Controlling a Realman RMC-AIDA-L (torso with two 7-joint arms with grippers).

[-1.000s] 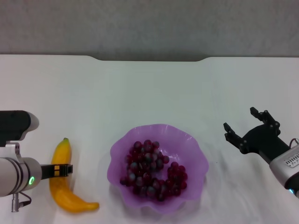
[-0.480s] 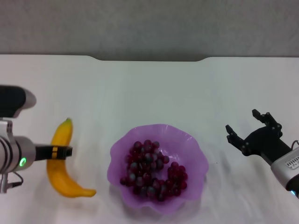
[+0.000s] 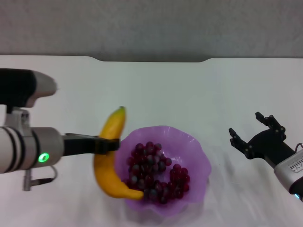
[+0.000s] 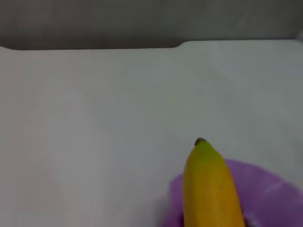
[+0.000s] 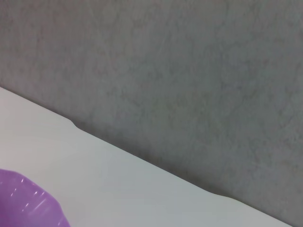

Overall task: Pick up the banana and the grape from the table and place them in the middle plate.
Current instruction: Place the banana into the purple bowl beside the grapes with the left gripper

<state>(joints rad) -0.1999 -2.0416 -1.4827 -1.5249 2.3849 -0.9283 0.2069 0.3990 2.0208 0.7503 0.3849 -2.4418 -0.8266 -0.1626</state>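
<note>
Table point(image 3: 156, 90) bears the middle plate point(image 3: 196, 146) holding the grape point(image 3: 154, 172); banana point(image 3: 109, 156), clamped in the left gripper point(image 3: 106, 145), hangs over the plate's left rim. Right gripper point(image 3: 253, 132) hovers beside, jaws apart.

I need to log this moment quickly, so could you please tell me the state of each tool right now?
Left tool: shut on the banana, at the middle plate's left rim.
Right tool: open, holding nothing, right of the plate.
</note>
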